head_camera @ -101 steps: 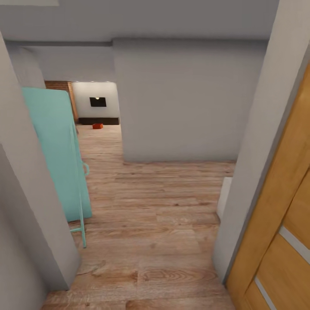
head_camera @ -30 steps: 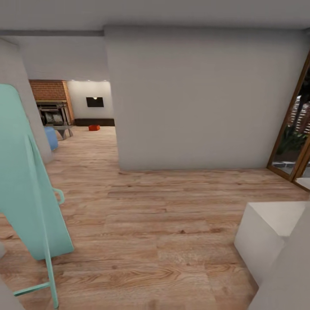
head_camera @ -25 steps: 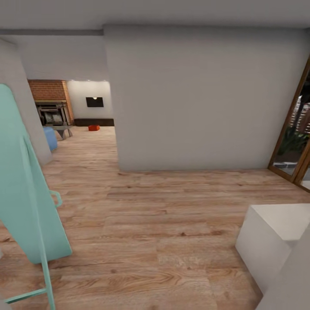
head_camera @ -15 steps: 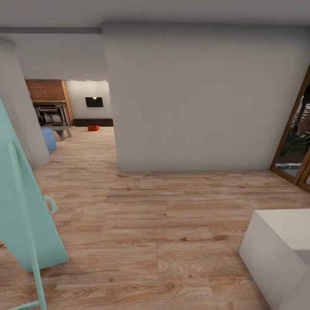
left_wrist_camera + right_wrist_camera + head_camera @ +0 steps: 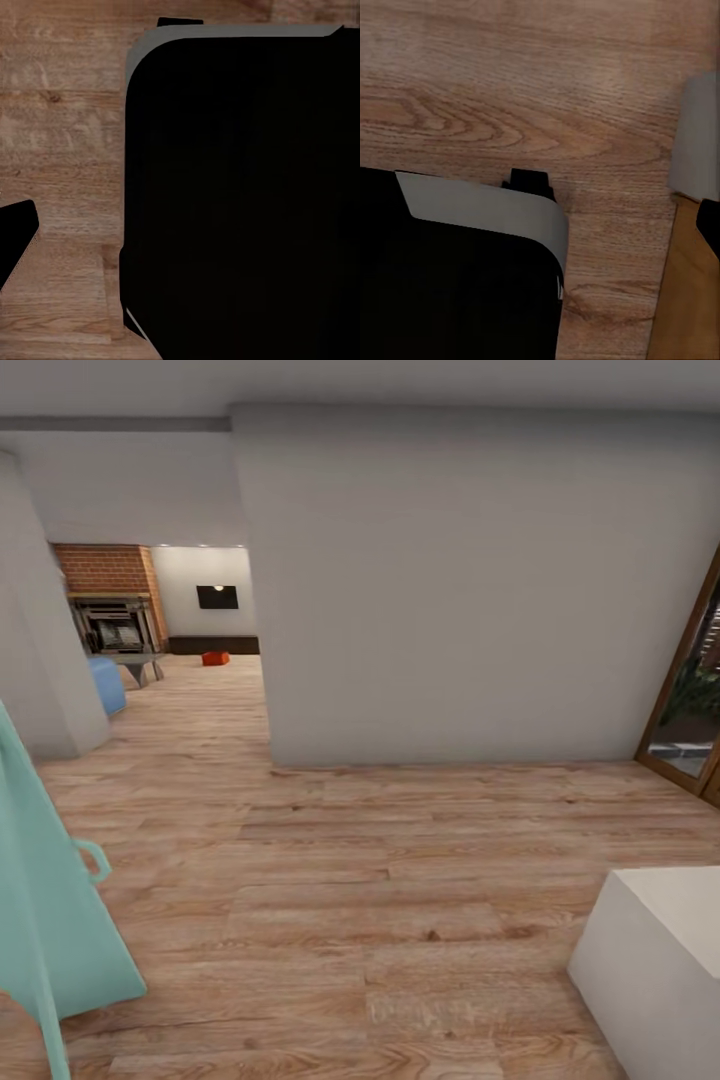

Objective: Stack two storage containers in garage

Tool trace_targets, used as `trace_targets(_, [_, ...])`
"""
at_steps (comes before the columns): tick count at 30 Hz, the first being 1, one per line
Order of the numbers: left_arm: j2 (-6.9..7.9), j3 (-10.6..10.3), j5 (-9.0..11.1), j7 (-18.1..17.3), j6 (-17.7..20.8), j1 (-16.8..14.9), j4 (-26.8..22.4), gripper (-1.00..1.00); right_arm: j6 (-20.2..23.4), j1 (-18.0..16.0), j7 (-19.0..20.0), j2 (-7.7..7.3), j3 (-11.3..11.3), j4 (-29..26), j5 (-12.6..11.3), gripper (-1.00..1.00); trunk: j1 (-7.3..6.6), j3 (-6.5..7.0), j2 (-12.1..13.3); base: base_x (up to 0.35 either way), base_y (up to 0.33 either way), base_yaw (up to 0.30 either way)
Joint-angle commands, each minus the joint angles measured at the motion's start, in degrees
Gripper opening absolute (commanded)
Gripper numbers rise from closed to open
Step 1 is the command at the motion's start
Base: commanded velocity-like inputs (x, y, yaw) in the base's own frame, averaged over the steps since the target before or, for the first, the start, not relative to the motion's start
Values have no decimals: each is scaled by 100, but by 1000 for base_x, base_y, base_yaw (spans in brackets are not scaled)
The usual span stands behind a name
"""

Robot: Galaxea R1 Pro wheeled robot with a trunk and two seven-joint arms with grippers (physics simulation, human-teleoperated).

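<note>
The view has slid fwd a bit vs. half a sec ago: the mint-green board (image 5: 45,920) sits lower and more off the edge at 8 o'clock, the white block (image 5: 655,960) has dropped toward 4 o'clock, and more of the far room shows. That is the camera rolling on, not the things moving. So the robot is prob. on its way to fetch, and no box is picked up yet.

One orange-red storage container (image 5: 215,658) sits far off at 11 o'clock, on the floor of the living room (image 5: 160,610), just in front of the long dark low cabinet (image 5: 215,645) and under the black TV (image 5: 217,597). The 2nd box I can't spot.

Floor here is light wood planks (image 5: 380,880), smooth and flat, so easy rolling. A big grey wall (image 5: 470,580) stands at 12 o'clock. Brick column (image 5: 105,570) and a blue seat (image 5: 105,685) at 10 o'clock. A wood-framed glass door (image 5: 690,710) at 3 o'clock.

Grippers: the wrist views give dark robot body and planks, no fingers, so can't tell if open or closed, or holding a thing.
</note>
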Motion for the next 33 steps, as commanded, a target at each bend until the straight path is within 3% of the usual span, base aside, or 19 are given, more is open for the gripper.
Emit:
trace_targets(1, [-1, 6, 25, 7, -8, -2, 1, 100, -26, -5, -3, 3, 48, 13, -46, 100, 2, -6, -3, 246, 0, 0])
trace_targets(28, [-1, 6, 25, 7, -7, -2, 2, 100, -5, -5, -2, 14, 34, 13, -79, 100, 2, -6, -3, 238, 0, 0])
trace_targets(33, [-1, 6, 25, 7, -9, -2, 0, 100, 13, -5, 26, 2, 36, 13, -48, 100, 2, -6, -3, 235, 0, 199])
